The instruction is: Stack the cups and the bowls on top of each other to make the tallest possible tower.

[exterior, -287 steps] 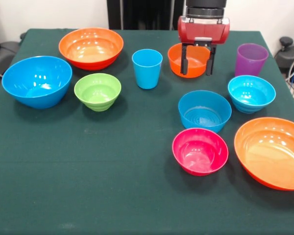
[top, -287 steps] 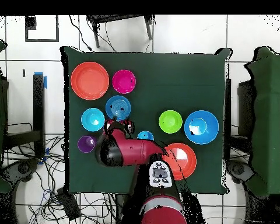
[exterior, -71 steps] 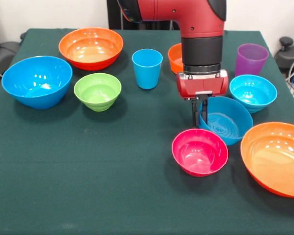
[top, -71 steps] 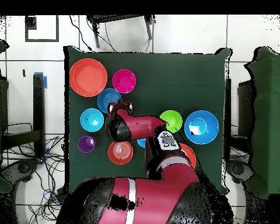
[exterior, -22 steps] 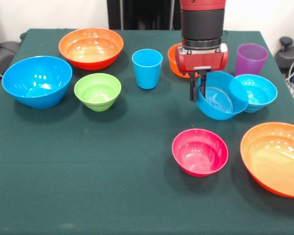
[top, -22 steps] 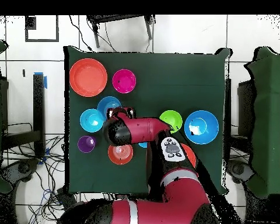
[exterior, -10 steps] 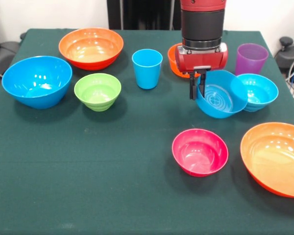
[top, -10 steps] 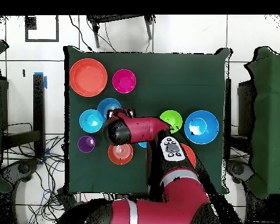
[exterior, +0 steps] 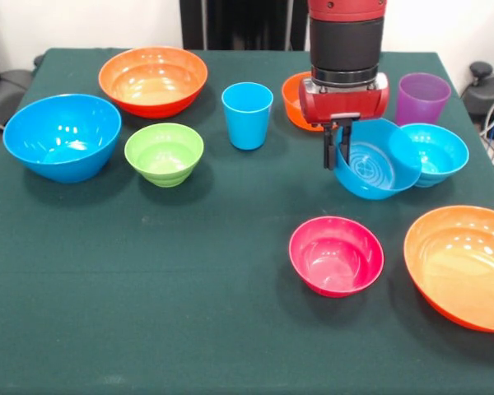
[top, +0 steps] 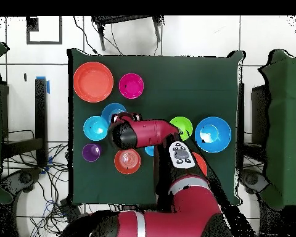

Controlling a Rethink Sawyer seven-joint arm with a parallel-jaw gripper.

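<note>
The pincer (exterior: 337,154) is closed on the rim of a blue bowl (exterior: 377,160) and holds it up, tipped on its side. The bowl hangs in the air near the tabletop's (exterior: 189,313) right edge, partly in front of the cyan bowl (exterior: 438,153). This looks like the carrying step. No tower is built yet. Next, the bowl probably needs to go over another bowl, maybe the pink bowl (exterior: 336,255) or the cyan one, and drop in level. The arm (exterior: 347,37) comes down and sideways.
</note>
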